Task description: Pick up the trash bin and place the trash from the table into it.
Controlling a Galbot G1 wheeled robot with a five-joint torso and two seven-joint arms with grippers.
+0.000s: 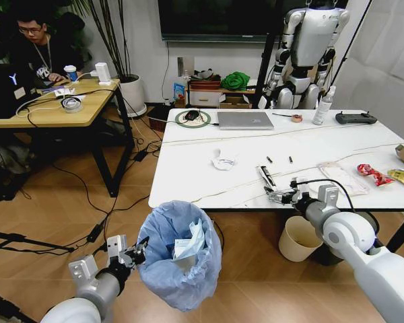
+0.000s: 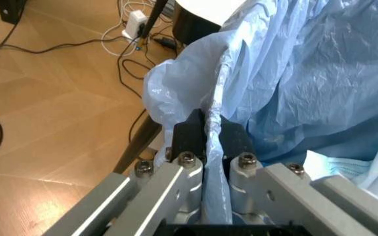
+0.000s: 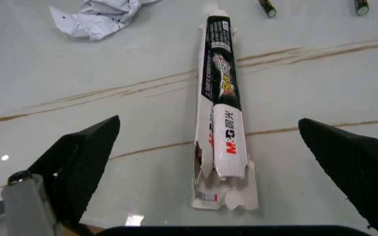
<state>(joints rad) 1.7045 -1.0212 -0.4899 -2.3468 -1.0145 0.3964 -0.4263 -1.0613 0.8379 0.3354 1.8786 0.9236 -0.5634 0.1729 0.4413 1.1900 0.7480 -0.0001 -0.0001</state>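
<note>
The table (image 1: 209, 171), a broad rectangle topped in white veined marble-look stone, is taken as the landmark. Off its near edge, over the wooden floor, the trash bin (image 1: 180, 262) is held up, round and draped in crinkly translucent light-blue plastic, with a pale-blue face mask seen inside. A twisted fold of that bag is clamped between the fingers of the left gripper (image 2: 210, 138). At the table's near edge the right gripper (image 3: 222, 162) is spread wide over a long, flat black-and-white torn package (image 3: 220, 113). A crumpled white tissue (image 3: 100, 17) is seen farther in.

Left gripper (image 2: 207, 135) fingers pinched closed; right gripper (image 3: 208, 157) fingers spread.
</note>
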